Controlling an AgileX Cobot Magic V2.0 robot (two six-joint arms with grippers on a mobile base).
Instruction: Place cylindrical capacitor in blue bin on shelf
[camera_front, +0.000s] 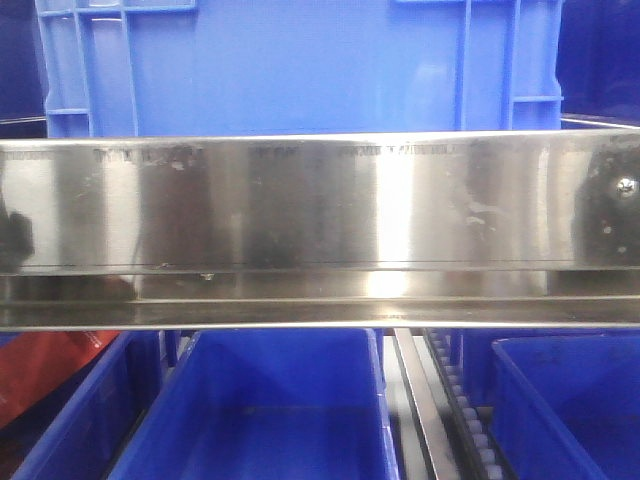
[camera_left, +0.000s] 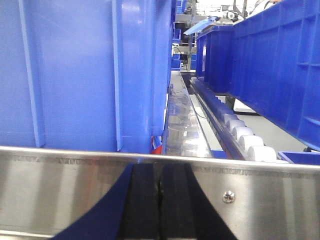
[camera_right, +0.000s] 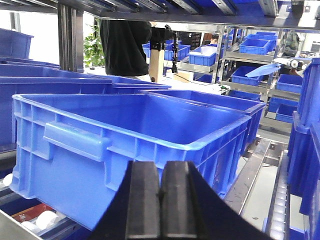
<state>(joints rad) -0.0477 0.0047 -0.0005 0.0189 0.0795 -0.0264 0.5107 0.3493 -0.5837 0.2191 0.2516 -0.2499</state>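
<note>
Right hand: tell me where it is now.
In the right wrist view the right hand sits shut at bottom centre, in front of an open blue bin on the shelf.

Tight on my left, open above the bin on my right

My left gripper (camera_left: 160, 197), pads pressed together, sits against the shelf (camera_left: 60, 192) front rail, with a tall blue bin wall (camera_left: 75, 75) directly behind it; the only gap runs right of that wall, along the roller track (camera_left: 240, 135), before another blue bin (camera_left: 280, 70). My right gripper (camera_right: 160, 200), also closed, faces 1 open-topped blue bin (camera_right: 150, 125), its mouth unobstructed, with an upper shelf overhead.
</note>
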